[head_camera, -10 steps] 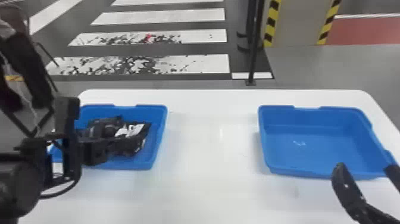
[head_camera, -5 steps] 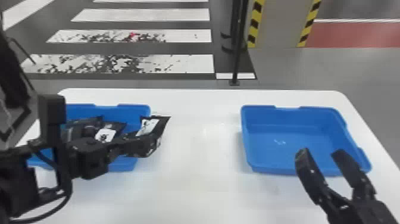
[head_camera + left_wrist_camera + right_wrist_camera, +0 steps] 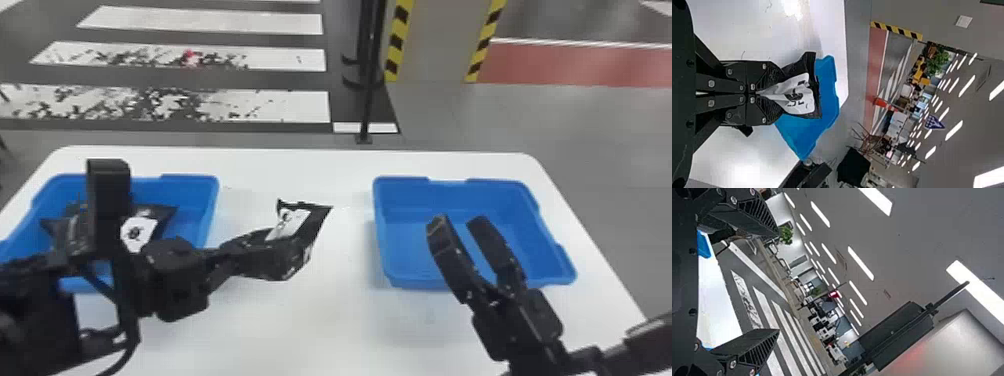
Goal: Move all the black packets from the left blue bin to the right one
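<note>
Striped floor (image 3: 280,106) lies behind a white desk (image 3: 320,325) bearing a right blue bin (image 3: 405,240) and a left blue bin (image 3: 211,200) holding black packets (image 3: 159,212). Released right hand (image 3: 460,222); left hand (image 3: 292,254) clenched on another packet (image 3: 312,222), between the bins.

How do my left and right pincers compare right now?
The left pincer is shut on a black packet; the right pincer is open, with nothing between its fingers.
In the head view, the left pincer is over the white table between the bins, while the right pincer appears over the near side of the right blue bin.
There, the left pincer points rightward and the right pincer points away from the robot.
Both are black and two-fingered.
</note>
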Motion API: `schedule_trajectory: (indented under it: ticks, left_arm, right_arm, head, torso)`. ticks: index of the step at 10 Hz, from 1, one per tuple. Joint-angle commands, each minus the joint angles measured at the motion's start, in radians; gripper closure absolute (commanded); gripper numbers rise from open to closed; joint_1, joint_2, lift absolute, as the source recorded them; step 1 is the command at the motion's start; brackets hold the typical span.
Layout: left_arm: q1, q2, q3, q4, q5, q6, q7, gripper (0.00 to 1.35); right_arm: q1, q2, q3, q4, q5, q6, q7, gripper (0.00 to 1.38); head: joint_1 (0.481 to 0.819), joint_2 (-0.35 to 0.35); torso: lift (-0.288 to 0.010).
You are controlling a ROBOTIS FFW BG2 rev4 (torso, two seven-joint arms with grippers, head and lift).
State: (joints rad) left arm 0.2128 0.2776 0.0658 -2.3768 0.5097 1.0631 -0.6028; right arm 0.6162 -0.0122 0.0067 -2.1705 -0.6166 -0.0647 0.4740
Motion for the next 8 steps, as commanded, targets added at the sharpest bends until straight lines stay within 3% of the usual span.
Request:
schedule_trajectory:
  ticks: [1, 6, 7, 8]
  left_arm:
    - [-0.019, 0.002, -0.05, 0.0, 0.031, -0.005, 0.0, 1.21]
    - [-0.066, 0.008, -0.16, 0.0, 0.071, -0.02, 0.003, 1.21]
    - [-0.071, 0.008, -0.168, 0.0, 0.071, -0.02, 0.005, 1.21]
    - [-0.075, 0.008, -0.172, 0.002, 0.071, -0.018, 0.006, 1.21]
  right_arm:
    - [-0.03, 0.0, 0.005, 0.002, 0.002, 0.028, 0.008, 0.16]
    - [-0.081, -0.006, 0.049, 0.01, 0.006, 0.087, 0.018, 0.17]
    - [-0.086, -0.009, 0.059, 0.007, 0.002, 0.089, 0.022, 0.22]
    - [-0.094, -0.012, 0.073, 0.01, -0.002, 0.104, 0.029, 0.38]
  head:
    - [0.695, -0.088]
    - [0.695, -0.145]
    - [0.695, -0.149]
    - [0.695, -0.15]
  torso:
    - [-0.185]
    - [-0.185]
    - [-0.185]
    - [-0.185]
